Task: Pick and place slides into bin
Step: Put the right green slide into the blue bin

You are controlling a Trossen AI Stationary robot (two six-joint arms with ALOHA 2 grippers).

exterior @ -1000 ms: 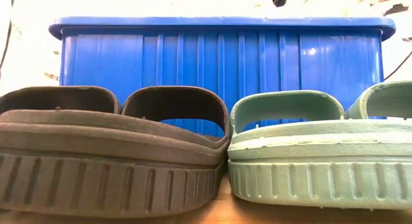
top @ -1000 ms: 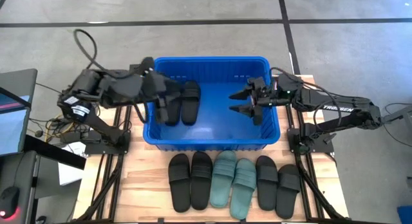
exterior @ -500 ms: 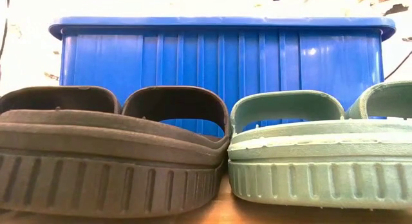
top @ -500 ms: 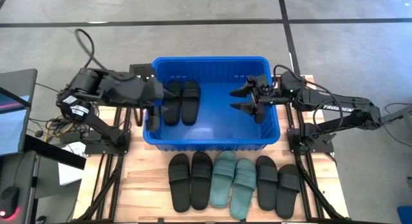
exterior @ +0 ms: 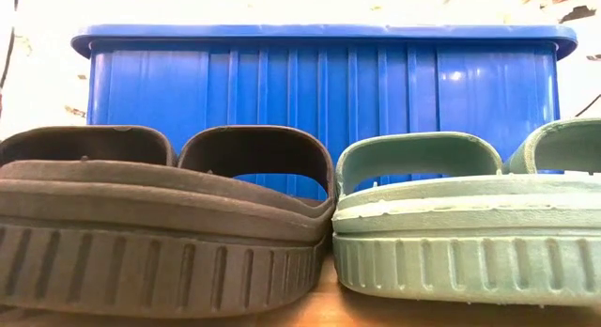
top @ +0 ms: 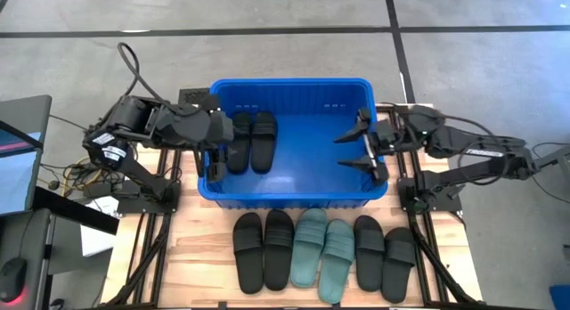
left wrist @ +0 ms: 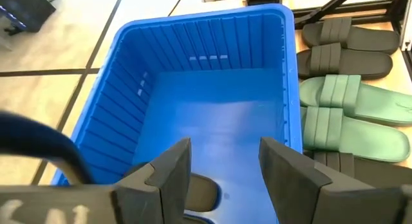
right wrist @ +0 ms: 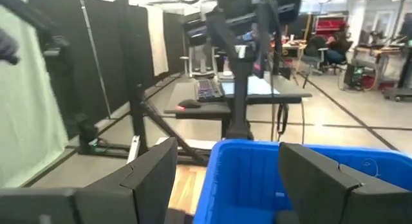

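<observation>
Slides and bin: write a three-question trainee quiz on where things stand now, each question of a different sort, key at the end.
1. Count: how many slides lie in the bin, and how many wait on the table?
2. True or false: the right hand grips a teal slide.
3. Multiple choice: where is the left hand?
A. Over the row on the table
B. At the bin's left wall, beside the black pair inside
C. Away from the bin, off the table

Key
1. Two in the bin; six on the table, four black and two teal.
2. False; it is open and empty, at the bin's right wall.
3. B
</observation>
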